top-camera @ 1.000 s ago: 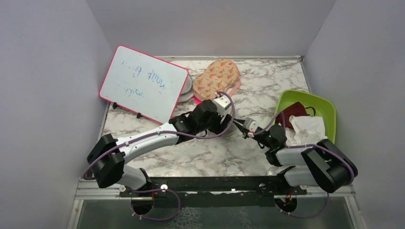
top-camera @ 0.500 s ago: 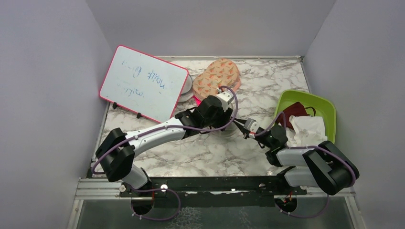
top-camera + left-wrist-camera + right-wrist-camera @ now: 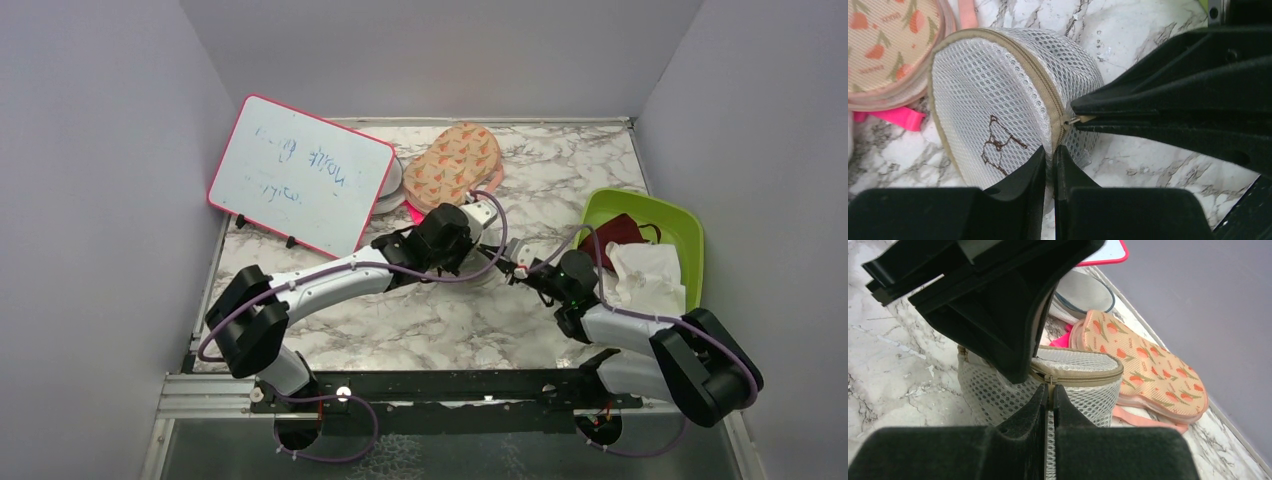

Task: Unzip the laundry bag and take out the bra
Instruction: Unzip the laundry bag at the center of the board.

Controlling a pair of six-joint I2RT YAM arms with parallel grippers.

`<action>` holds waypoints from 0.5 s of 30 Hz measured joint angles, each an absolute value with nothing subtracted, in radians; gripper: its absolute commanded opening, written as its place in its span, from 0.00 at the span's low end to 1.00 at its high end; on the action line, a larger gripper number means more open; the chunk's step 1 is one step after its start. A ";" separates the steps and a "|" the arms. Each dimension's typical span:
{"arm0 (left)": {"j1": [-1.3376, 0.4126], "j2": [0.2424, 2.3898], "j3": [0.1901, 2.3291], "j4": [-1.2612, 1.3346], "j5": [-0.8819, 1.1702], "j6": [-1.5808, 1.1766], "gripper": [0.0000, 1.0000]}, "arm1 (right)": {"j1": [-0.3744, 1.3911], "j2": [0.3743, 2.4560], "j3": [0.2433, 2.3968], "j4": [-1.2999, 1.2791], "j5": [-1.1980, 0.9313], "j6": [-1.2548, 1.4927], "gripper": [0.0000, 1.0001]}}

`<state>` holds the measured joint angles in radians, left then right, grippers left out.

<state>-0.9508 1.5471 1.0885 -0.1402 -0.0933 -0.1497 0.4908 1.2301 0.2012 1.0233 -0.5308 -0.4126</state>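
The laundry bag, a round white mesh pod with a tan zip, lies tipped on the marble. Its lid with the brown bra outline faces the left wrist camera. My left gripper is shut on the bag's rim and mesh just below the zip pull. From the right, my right gripper is shut on the small metal zip pull. The zip runs closed along the rim. In the top view both grippers meet over the bag, left gripper and right gripper. The bra is hidden.
A peach case with red prints and pink strap lies just behind the bag. A pink-framed whiteboard leans at the back left, with a white round case behind it. A green tray at the right holds dark red cloth and white cloth.
My left gripper has closed from open onto the bag's rim, and its arm has stretched a little further right. The right gripper has stayed shut and shifted slightly left.
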 measured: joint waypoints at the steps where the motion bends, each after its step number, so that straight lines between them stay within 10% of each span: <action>1: -0.951 1.540 1.089 -0.149 -0.094 -0.126 0.00 | 0.491 1.217 0.215 0.987 -0.529 -0.413 0.01; 15: -0.950 1.378 1.053 -0.222 -0.094 0.178 0.00 | 0.397 1.246 0.549 0.548 -0.593 -0.527 0.01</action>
